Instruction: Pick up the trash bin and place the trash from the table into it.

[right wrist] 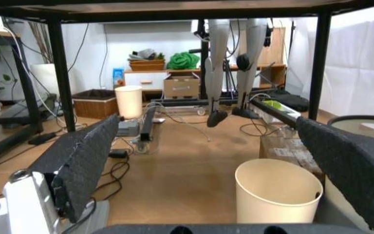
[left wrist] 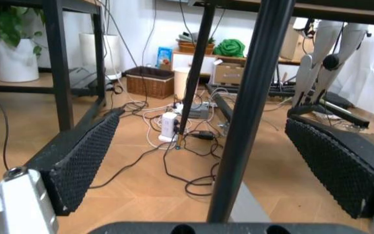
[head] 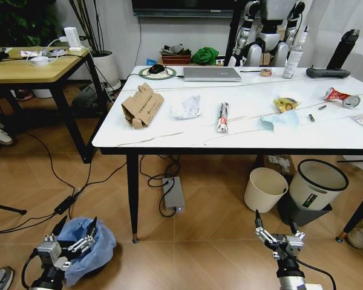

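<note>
Both arms low, trash all up on the table.

Left gripper (head: 72,241) hangs by the floor, fingers spread wide, right over the blue-bagged bin (head: 92,249) near the table (head: 169,136) leg. Right gripper (head: 277,232) is down low too, fingers apart, in front of the cream bin (head: 265,188). On top: cardboard (head: 141,105), crumpled paper (head: 186,107), face mask (head: 279,121), crushed can (head: 336,95).

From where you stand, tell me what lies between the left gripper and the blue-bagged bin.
Nothing visible. The left gripper, fingers open, hangs low just over the rim of the trash bin on the floor beside the table leg. The right gripper hangs open, near the cream bin.
</note>
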Tool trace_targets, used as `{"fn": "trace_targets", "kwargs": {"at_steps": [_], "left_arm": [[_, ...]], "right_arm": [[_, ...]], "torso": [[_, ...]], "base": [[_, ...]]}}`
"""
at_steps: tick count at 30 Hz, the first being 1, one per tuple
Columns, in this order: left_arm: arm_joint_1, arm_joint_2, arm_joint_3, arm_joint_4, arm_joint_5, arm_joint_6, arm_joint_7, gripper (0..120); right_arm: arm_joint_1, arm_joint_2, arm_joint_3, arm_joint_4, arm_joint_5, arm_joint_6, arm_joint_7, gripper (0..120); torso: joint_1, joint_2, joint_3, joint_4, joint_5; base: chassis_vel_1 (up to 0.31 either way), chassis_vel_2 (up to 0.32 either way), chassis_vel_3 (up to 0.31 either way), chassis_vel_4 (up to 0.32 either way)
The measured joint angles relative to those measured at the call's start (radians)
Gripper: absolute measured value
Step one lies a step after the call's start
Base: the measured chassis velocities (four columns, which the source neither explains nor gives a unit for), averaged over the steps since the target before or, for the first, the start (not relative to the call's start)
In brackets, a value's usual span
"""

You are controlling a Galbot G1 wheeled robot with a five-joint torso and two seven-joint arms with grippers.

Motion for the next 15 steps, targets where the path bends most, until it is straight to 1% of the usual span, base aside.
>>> {"fn": "trace_targets", "kwargs": {"at_steps": [5, 7, 13, 15], "left_arm": [[0.001, -0.001, -0.002, 0.000, 0.000, 0.000, -0.001, 100], [0.001, -0.001, -0.002, 0.000, 0.000, 0.000, -0.001, 100], [0.003, -0.004, -0.005, 0.002, 0.000, -0.001, -0.001, 100], [0.003, -0.004, -0.005, 0.003, 0.000, -0.001, -0.001, 100]], "right_arm": [[0.004, 0.000, -0.006, -0.002, -0.001, -0.003, 0.001, 100], [0.005, 0.000, -0.006, -0.002, -0.001, -0.004, 0.001, 100], [0.008, 0.000, -0.006, -0.005, 0.000, -0.005, 0.001, 100], [0.008, 0.000, -0.006, -0.005, 0.000, -0.005, 0.001, 100]], "torso": [[-0.009, -0.024, -0.015, 0.0000, 0.0000], [-0.010, -0.027, -0.017, 0.0000, 0.0001], [-0.019, -0.057, -0.038, 0.0000, 0.0000], [-0.020, -0.058, -0.039, 0.0000, 0.0000]], "base": [[0.000, 0.000, 0.000, 0.000], [0.000, 0.000, 0.000, 0.000], [0.000, 0.000, 0.000, 0.000], [0.000, 0.000, 0.000, 0.000]]}}
